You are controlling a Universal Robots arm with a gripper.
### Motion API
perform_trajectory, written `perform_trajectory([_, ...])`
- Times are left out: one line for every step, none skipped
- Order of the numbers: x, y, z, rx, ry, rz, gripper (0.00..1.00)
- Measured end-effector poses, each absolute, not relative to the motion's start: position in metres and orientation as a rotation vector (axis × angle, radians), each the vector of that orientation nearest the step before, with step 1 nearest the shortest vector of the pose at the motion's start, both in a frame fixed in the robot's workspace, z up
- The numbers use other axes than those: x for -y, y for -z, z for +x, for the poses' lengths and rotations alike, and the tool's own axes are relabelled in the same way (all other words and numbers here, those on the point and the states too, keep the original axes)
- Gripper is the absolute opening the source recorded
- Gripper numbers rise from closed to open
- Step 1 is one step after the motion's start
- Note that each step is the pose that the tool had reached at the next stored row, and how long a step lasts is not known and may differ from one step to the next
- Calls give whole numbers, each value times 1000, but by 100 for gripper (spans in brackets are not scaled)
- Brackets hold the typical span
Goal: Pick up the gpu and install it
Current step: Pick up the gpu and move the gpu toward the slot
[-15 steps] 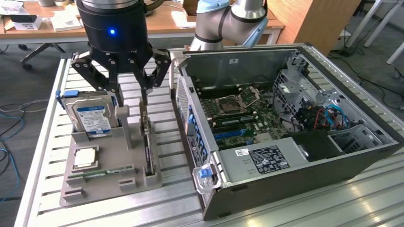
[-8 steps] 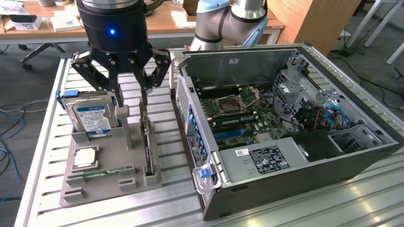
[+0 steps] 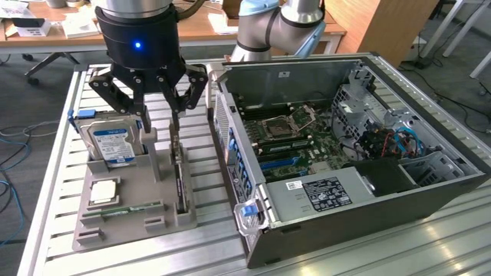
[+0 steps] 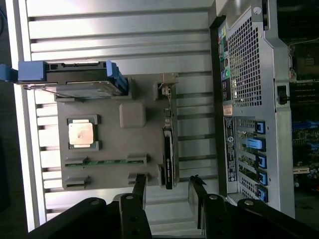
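The open computer case lies on its side, motherboard exposed for fitting. At its nine o'clock in the exterior view, a grey parts fixture stands the gpu on edge for grasping. The gripper hovers above it, jaws released and empty.

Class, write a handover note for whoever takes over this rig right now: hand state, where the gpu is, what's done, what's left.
Hand: open, empty, poised just above the gpu, one finger to each side.
Gpu: standing on edge in the grey holder, beside the open computer case.
Done: hand lined up over the card.
Left: the gpu is not yet gripped, lifted or installed in the case.
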State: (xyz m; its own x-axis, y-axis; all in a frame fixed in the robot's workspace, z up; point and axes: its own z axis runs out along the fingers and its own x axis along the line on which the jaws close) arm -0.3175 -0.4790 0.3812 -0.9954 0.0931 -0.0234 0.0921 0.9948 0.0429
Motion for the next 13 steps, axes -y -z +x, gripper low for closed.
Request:
perform_trajectory([479, -379, -317, -3112, -65, 145, 47])
perform_trajectory([479, -378, -317, -3112, -65, 146, 47])
perform_trajectory([479, -376, -317, -3112, -65, 148, 47])
perform_trajectory([479, -374, -317, -3112, -65, 150, 47])
perform_trajectory([479, -372, -317, -3112, -65, 151, 47])
perform_trajectory([479, -370, -317, -3112, -65, 153, 47])
perform_trajectory([479, -369, -317, -3111, -65, 155, 47])
perform_trajectory([479, -367, -317, -3111, -65, 157, 47])
perform_trajectory([479, -365, -317, -3111, -65, 159, 47])
perform_trajectory([479, -363, -317, -3111, -65, 161, 47])
perform_trajectory([479, -361, -317, -3111, -65, 163, 47])
perform_trajectory([479, -359, -317, -3111, -65, 165, 47])
perform_trajectory([479, -357, -317, -3111, -65, 168, 47])
